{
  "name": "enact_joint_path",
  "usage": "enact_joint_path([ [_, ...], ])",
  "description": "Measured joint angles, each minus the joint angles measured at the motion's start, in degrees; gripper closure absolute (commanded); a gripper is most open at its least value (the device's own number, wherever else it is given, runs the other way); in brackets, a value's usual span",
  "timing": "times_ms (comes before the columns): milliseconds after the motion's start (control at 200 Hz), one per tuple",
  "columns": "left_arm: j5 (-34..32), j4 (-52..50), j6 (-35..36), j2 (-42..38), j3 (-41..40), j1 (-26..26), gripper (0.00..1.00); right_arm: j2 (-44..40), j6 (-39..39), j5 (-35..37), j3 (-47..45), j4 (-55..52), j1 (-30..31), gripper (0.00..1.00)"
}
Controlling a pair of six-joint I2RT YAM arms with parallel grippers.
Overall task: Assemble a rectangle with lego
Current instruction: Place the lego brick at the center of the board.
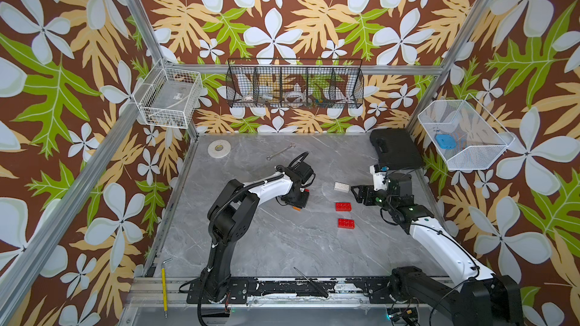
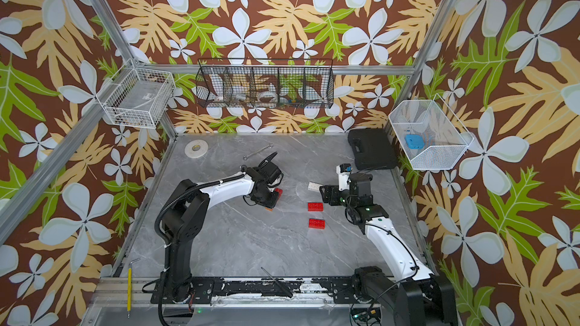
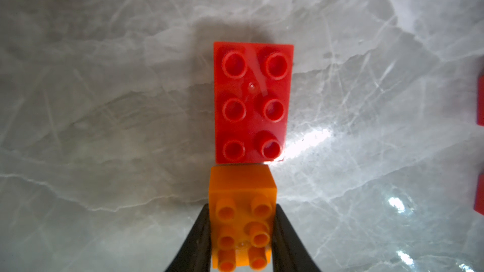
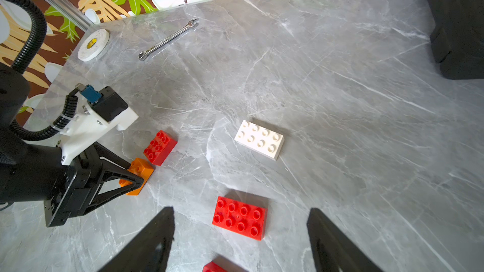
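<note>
Pincer [image 3: 242, 209] clasping orange brick [image 3: 242, 187], red brick [image 3: 252, 103] beside

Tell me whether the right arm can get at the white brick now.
Likely yes: the right arm has open fingers, and the white brick lies alone just ahead, nothing in between.

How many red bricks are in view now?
3. One red brick lies beside the orange brick that the left gripper holds. The middle red brick and the near red brick lie loose by the open right gripper. None appears hidden.
</note>
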Motion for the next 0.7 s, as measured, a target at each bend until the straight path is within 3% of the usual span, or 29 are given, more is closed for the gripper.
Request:
enact_joint_path([
  [696, 0.00, -0.79, 0.02, 0.96, 1.40, 0.00, 0.76, 0.28, -0.44, 0.02, -0.04, 0.00, 0.00, 0.20],
])
